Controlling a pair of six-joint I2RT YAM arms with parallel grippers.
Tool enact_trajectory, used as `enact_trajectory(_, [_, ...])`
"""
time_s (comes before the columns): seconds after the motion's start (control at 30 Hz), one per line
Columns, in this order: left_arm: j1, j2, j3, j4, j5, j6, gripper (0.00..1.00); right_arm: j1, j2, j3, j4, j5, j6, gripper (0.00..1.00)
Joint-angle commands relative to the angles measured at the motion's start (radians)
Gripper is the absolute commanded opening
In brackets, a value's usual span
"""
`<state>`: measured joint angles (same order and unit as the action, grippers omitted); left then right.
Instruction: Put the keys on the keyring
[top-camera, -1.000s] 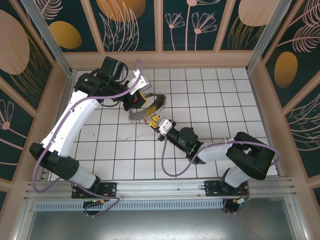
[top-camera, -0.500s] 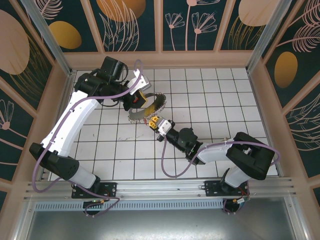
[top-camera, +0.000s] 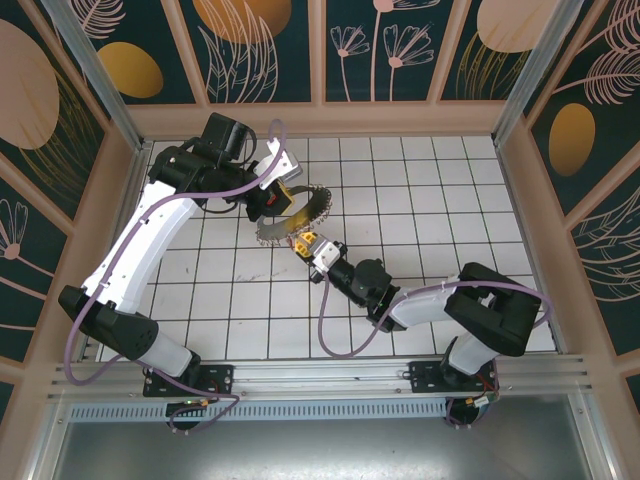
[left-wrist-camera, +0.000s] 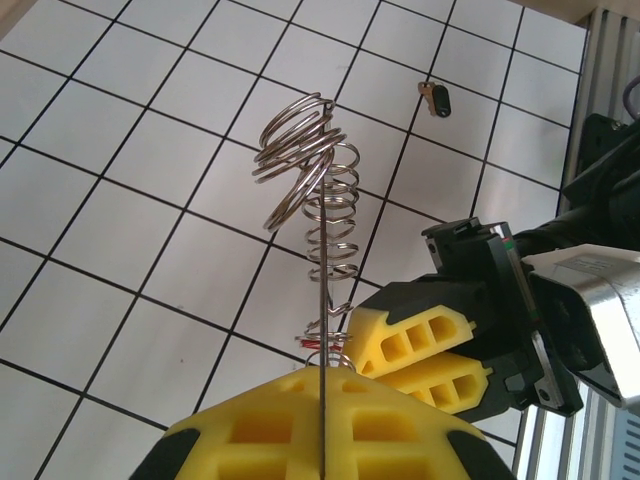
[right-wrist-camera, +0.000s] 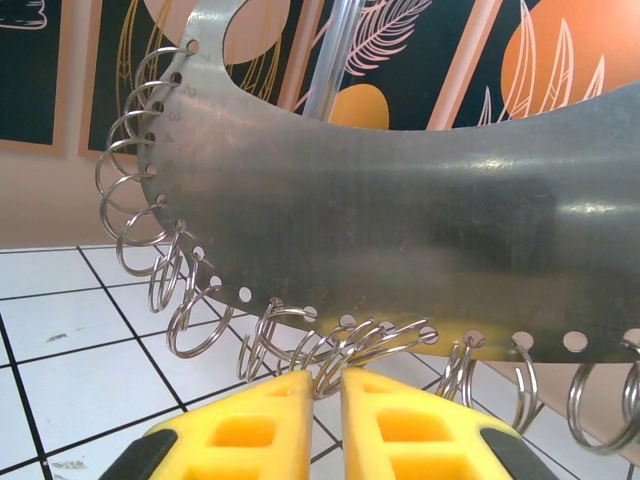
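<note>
My left hand (left-wrist-camera: 322, 400) is pressed together on the large thin silvery metal keyring (right-wrist-camera: 420, 220), holding it on edge above the white gridded bench (top-camera: 440, 200). It has not shifted over the last second. The wooden back wall (top-camera: 320, 120) stands not far beyond that hand, so there is little room that way. My right hand (right-wrist-camera: 326, 388) has crept up and leftward. Its yellow fingertips (right-wrist-camera: 265, 405) now sit just under the small wire rings (right-wrist-camera: 200, 320) on the keyring's rim, with a narrow slit between them. I cannot tell whether they pinch anything. I judge threading is about to begin. A small dark key-like piece (left-wrist-camera: 435, 98) lies on the bench beyond the right hand. To that hand's right, bare tiles leave free room.
</note>
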<state>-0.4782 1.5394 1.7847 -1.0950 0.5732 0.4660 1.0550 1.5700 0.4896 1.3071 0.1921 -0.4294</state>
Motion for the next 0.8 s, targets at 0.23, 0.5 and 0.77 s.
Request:
enact_trajectory(0.23, [-0.002,-0.031,-0.001,0.043,-0.010,-0.040,0.03,0.031,0.039,0.014,0.102,0.075,0.020,0.16])
enact_trajectory(0.5, [-0.002,-0.034,-0.011,0.040,-0.008,-0.033,0.03,0.030,0.037,0.017,0.131,0.101,-0.002,0.15])
enact_trajectory(0.77, [-0.002,-0.035,-0.013,0.038,-0.016,-0.031,0.03,0.027,-0.031,-0.011,0.072,0.038,-0.050,0.16])
